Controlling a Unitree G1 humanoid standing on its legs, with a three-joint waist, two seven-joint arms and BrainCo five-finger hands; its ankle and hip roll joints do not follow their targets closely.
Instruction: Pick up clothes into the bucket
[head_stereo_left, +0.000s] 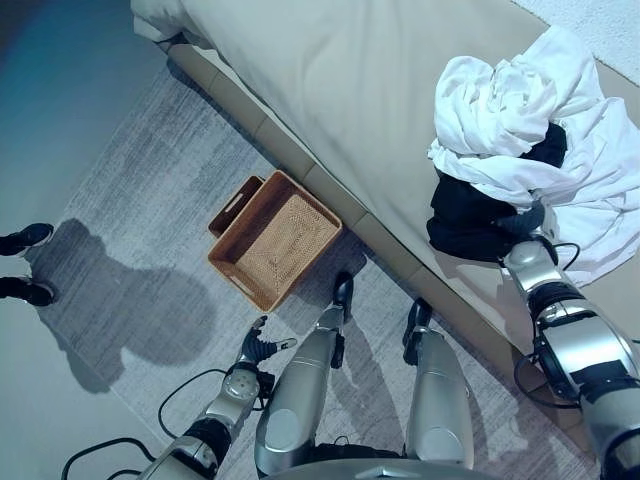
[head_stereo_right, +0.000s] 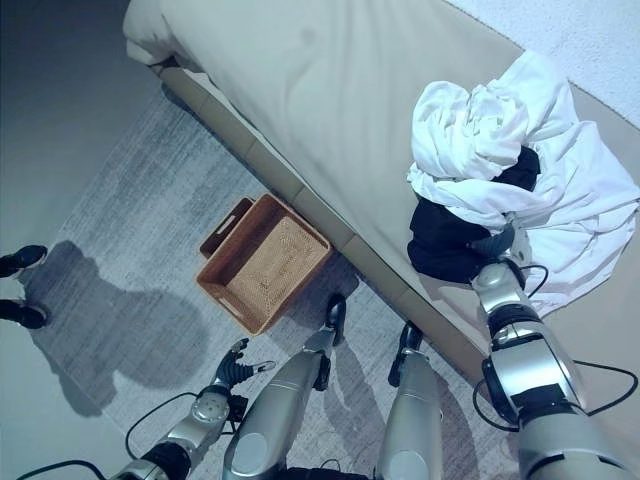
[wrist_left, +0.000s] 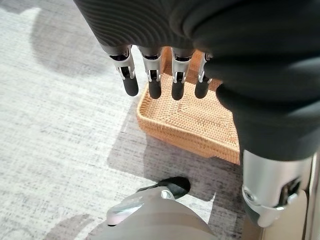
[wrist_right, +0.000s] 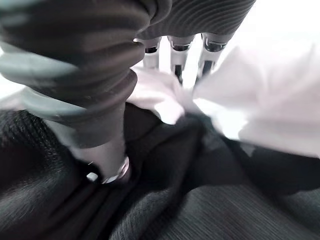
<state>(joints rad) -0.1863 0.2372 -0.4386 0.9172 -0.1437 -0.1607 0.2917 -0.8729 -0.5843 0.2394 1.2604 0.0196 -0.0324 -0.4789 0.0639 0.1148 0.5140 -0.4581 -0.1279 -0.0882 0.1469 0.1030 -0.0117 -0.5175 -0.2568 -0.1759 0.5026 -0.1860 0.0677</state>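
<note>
While its left hand (head_stereo_left: 262, 345) hangs loose-fingered near the basket (head_stereo_left: 272, 240), the right hand (head_stereo_left: 523, 222) reaches into the clothes (head_stereo_left: 520, 150). Its fingertips are buried in cloth, grip unclear; closing and lifting should follow.

No text, label, number or sign can be read anywhere in these views. The woven basket (head_stereo_left: 274, 240) at centre frame, the white cloth (head_stereo_left: 520, 110) and the black cloth (head_stereo_left: 465, 222) at upper right, and the grey carpet (head_stereo_left: 130, 200) at left all carry no print.
</note>
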